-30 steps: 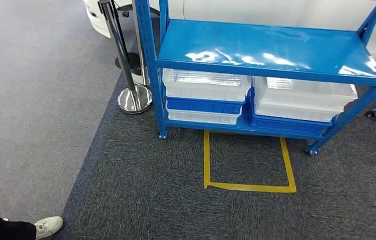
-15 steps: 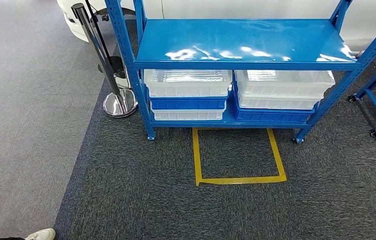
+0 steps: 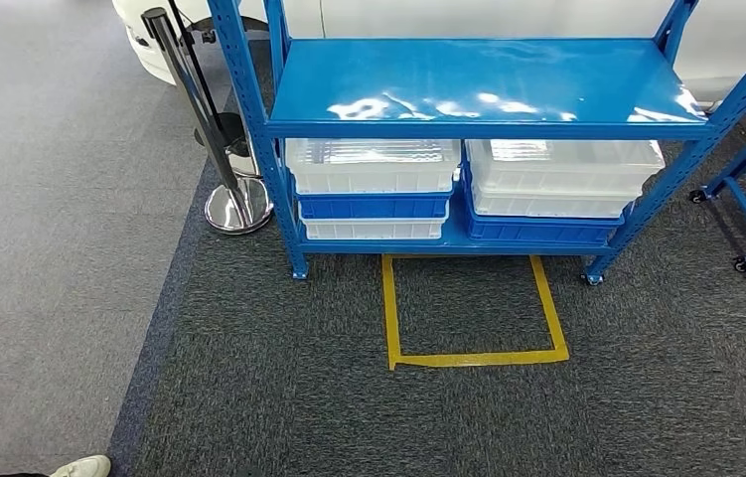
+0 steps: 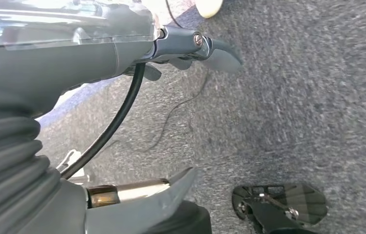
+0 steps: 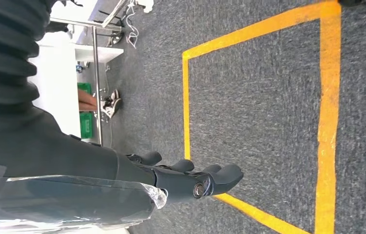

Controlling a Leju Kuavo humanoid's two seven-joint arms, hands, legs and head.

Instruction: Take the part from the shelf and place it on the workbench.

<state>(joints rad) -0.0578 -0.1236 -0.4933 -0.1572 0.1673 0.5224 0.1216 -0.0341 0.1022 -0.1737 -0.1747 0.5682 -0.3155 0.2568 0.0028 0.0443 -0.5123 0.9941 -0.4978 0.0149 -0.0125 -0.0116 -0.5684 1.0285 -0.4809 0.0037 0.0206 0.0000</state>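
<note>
Head view faces the blue shelf [image 3: 478,89] squarely, a yellow floor marking [image 3: 473,313] at its foot, presumably the standing spot; stacked bins [image 3: 373,184] probably hold the part, unseen; left hand [image 4: 190,48] and right hand [image 5: 190,180] hang empty, fingers loosely extended.

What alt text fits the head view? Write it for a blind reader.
A blue metal shelf unit stands on dark carpet, stacked clear and blue bins on its lowest level. A yellow tape square marks the floor before it; a chrome stanchion stands left.

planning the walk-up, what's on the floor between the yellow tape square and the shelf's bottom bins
Nothing: in the head view the yellow tape square runs across bare dark carpet up to the shelf.
</note>
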